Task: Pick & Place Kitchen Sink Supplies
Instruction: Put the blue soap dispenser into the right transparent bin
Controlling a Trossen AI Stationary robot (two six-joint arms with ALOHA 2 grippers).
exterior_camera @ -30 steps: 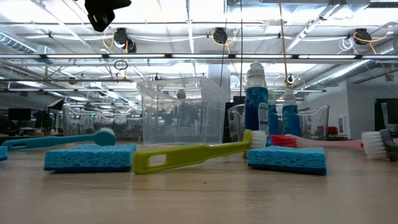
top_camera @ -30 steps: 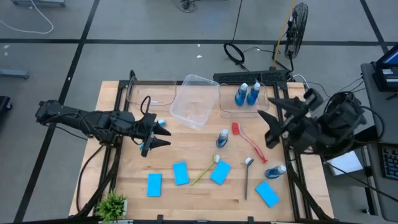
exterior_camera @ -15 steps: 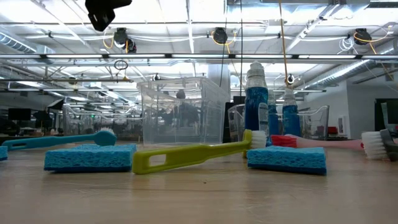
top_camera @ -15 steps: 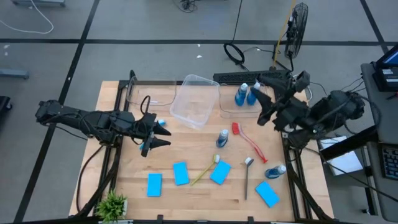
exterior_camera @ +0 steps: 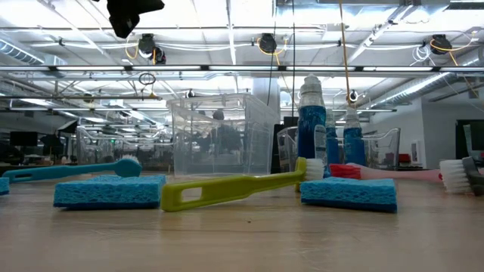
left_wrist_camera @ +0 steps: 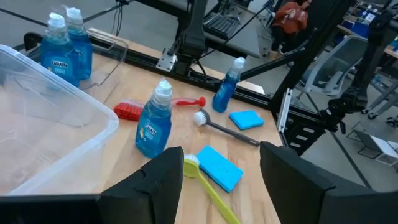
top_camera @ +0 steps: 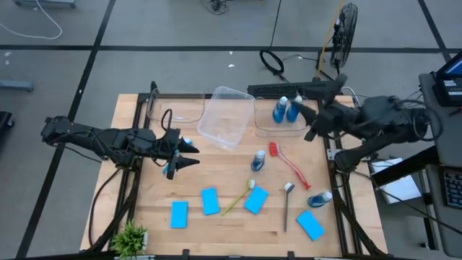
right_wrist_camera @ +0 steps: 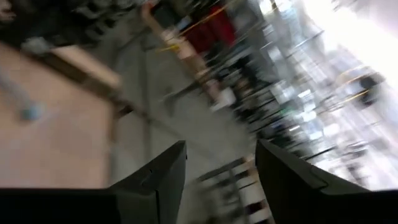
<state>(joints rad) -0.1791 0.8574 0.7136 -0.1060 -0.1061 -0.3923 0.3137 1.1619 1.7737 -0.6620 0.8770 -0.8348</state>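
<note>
My left gripper (top_camera: pixel 189 153) hangs over the tabletop (top_camera: pixel 216 224) left of the middle tub (top_camera: pixel 226 115), jaws released and empty; my right gripper (top_camera: pixel 309 119) is beside the right tub (top_camera: pixel 310 108), jaws spread, nothing held; that tub holds two bottles (top_camera: pixel 286 108); middle tub empty; the other bottles, sponges (top_camera: pixel 209 201) and brushes (top_camera: pixel 289 163) lie on the tabletop.

Four blue sponges (top_camera: pixel 210 201) and three brushes (top_camera: pixel 289 164) are spread lower centre; bottles (top_camera: pixel 258 160) are seen upright above.
</note>
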